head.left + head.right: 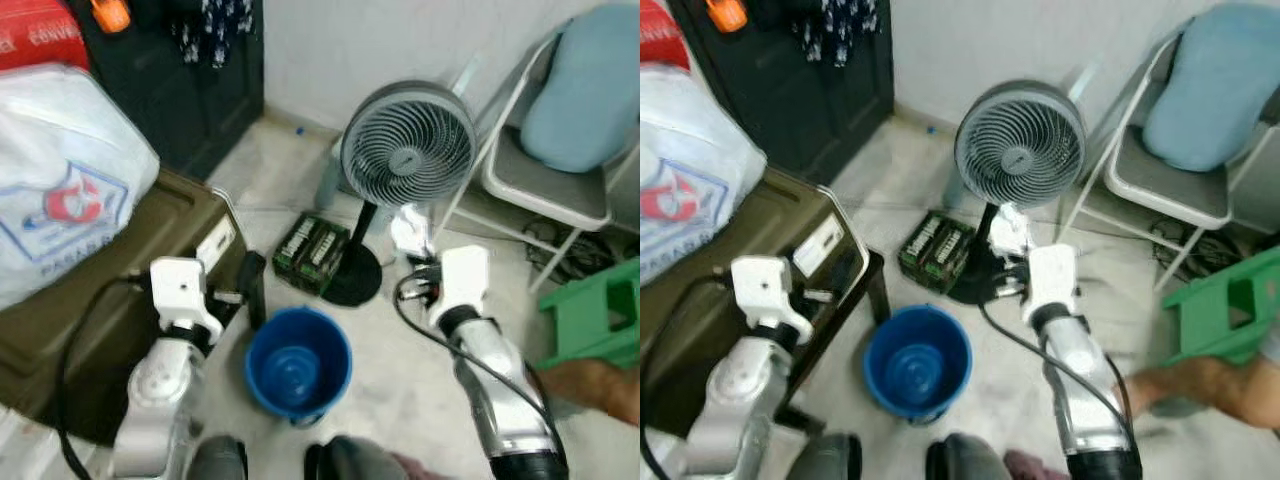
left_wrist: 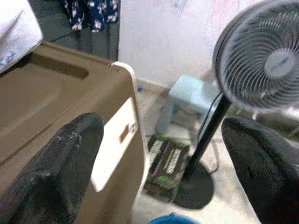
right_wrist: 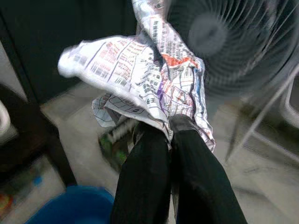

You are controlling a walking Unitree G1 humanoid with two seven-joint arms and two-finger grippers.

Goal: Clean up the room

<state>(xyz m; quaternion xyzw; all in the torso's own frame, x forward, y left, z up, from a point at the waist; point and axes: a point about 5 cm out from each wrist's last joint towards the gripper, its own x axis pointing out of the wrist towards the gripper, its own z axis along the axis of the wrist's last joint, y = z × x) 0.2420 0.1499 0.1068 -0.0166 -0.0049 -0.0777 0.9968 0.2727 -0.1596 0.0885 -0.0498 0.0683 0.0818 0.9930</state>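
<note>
Pale floor (image 1: 400, 380) with a white wall behind makes up the scene, and the blue bucket (image 1: 298, 362) standing on that floor serves as the reference point.

Right gripper (image 3: 161, 128): its 2 black fingers are pressed together on a crumpled sheet of newspaper (image 3: 140, 74). In the eye views the paper (image 1: 411, 232) hangs in the air beyond the bucket and to its right, in front of the fan's pole, not over the bucket's mouth.

Left gripper (image 2: 163, 154): its 2 fingers are spread wide with nothing between them. It sits just left of the bucket, beside the edge of the olive case (image 1: 100, 310).

Bucket: upright, open at the top. Nothing lies in it.

Standing fan (image 1: 406, 145): directly beyond the bucket, grey head on a black pole and round black base (image 1: 352, 280).

Green pack (image 1: 312, 254): flat on the floor beyond the bucket, touching or just beside the fan's base.

White plastic bag (image 1: 65, 180): resting on top of the olive case, left of the bucket.

Folding chair (image 1: 545, 180): far right of the bucket, carrying a light blue cushion (image 1: 585, 85).

Green stool (image 1: 595, 315): right of the bucket.

A person's arm (image 1: 1200, 385) reaches in low on the right, near the stool.
</note>
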